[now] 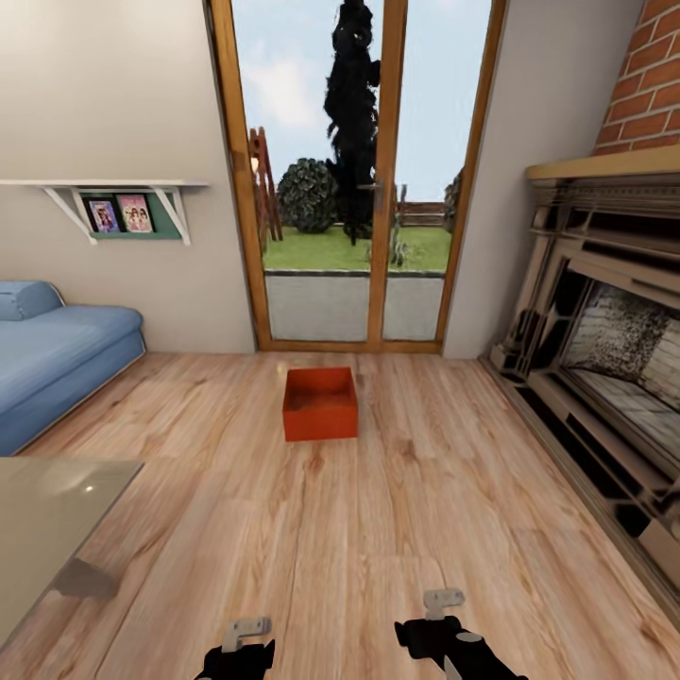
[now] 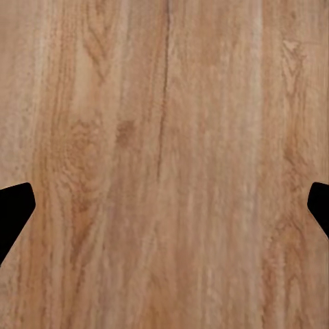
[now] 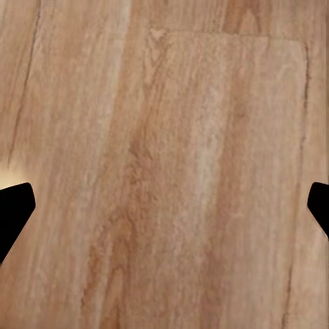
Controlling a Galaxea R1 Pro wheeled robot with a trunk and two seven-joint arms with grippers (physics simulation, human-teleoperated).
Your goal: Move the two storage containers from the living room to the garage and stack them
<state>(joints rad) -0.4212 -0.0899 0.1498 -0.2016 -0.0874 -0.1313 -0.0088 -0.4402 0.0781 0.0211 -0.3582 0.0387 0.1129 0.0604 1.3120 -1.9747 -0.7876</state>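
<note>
Sitting alone on the wood plank floor [image 1: 425, 491] before the glass patio doors [image 1: 354, 179], one orange-red storage container [image 1: 320, 404] — left gripper [image 2: 164, 205] and right gripper [image 3: 164, 205] both spread wide, empty, well short of it.

Sofa [image 1: 57, 364], fireplace [image 1: 604, 378] cropped (frame edges).

Head cam high, facing forward-down across the plank floor [image 1: 397, 529] toward the glass doors [image 1: 354, 179]. Both wrist cams point straight down, close on that floor.
</note>
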